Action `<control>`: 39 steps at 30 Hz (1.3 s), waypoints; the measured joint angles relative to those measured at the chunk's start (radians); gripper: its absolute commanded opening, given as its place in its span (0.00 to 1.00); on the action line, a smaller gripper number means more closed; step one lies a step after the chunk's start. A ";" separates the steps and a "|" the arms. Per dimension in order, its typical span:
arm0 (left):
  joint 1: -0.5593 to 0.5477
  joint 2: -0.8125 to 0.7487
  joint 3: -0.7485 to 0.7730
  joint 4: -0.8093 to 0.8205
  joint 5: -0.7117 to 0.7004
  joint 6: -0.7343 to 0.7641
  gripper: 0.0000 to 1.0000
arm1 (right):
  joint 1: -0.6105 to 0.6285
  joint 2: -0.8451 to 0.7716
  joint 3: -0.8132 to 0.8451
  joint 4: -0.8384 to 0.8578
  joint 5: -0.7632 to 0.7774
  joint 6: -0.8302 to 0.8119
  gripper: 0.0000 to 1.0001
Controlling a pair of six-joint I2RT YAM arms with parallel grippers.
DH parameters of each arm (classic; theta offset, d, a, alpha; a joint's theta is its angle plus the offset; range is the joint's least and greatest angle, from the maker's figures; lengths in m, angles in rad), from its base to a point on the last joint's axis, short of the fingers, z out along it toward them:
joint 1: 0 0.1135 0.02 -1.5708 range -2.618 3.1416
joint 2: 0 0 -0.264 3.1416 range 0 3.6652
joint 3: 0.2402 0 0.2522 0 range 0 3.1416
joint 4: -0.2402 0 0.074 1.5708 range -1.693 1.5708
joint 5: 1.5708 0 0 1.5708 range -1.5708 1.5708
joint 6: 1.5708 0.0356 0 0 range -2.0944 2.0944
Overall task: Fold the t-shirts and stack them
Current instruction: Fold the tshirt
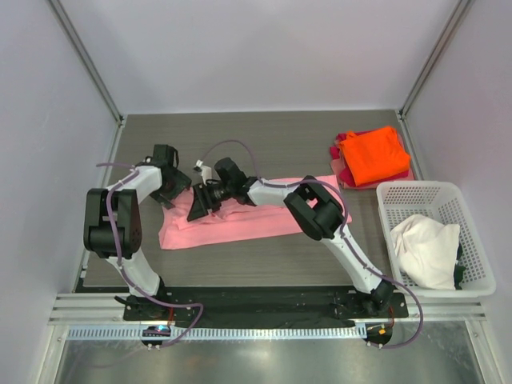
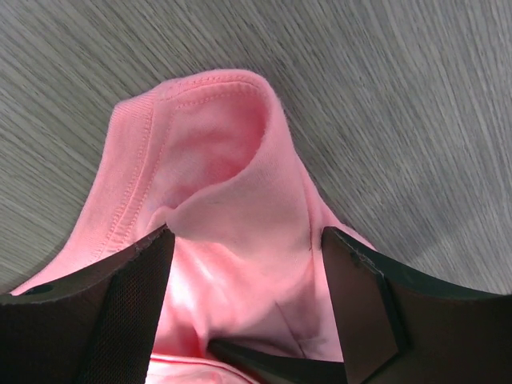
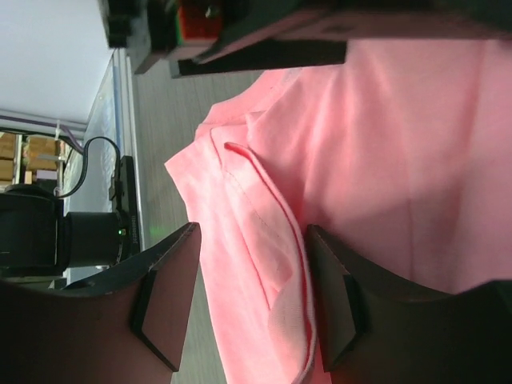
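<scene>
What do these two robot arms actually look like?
The left arm and right arm match: white tubular links, chunky black joints, a thin purple cable trailing along each, and two flat black fingers at the tip.

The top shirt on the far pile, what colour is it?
The top shirt is bright orange, clearest from overhead.

Showing bare table along far side; blocking right with orange-topped stack, white basket; spanning pink shirt with right arm.
</scene>
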 measured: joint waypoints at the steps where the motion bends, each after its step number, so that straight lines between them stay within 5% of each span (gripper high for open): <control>1: 0.001 0.002 0.002 -0.002 0.001 0.000 0.76 | 0.004 -0.002 -0.013 0.023 -0.010 0.003 0.60; 21: 0.001 0.024 0.034 -0.035 0.001 0.006 0.78 | 0.137 -0.460 -0.632 0.167 -0.087 0.006 0.54; 28: -0.002 -0.096 -0.061 -0.043 -0.022 0.034 0.83 | 0.115 -0.650 -0.665 -0.099 0.349 -0.063 0.31; 32: -0.015 -0.279 -0.145 -0.053 -0.047 0.023 0.88 | 0.080 -0.776 -0.730 -0.217 0.638 -0.050 0.03; 39: -0.100 -0.542 -0.299 -0.063 -0.077 -0.057 0.89 | -0.164 -0.911 -0.910 -0.351 0.947 0.060 0.01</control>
